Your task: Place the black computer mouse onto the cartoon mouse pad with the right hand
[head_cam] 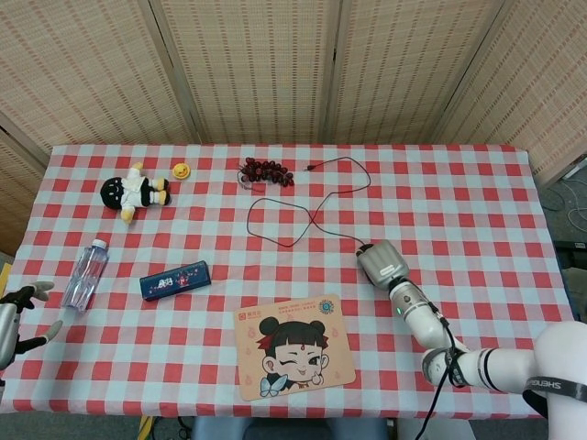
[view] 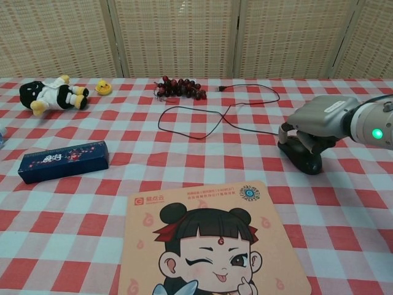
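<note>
My right hand (head_cam: 381, 263) (view: 319, 123) grips the black computer mouse (view: 302, 157) from above, low at the checked cloth. In the head view the hand covers most of the mouse. The mouse's black cable (head_cam: 303, 215) (view: 202, 123) loops back toward the table's far side. The cartoon mouse pad (head_cam: 293, 357) (view: 215, 246), orange with a winking girl on it, lies at the front edge. It is to the left of the hand and nearer the front, with nothing on it. My left hand (head_cam: 14, 312) sits at the table's front left corner, fingers apart and holding nothing.
A blue box (head_cam: 175, 280) (view: 63, 161) and a water bottle (head_cam: 84, 273) lie left of the pad. Along the far side are a plush doll (head_cam: 136, 192) (view: 52, 95), a yellow duck (head_cam: 182, 170) (view: 103, 88) and red beads (head_cam: 266, 170) (view: 181, 88).
</note>
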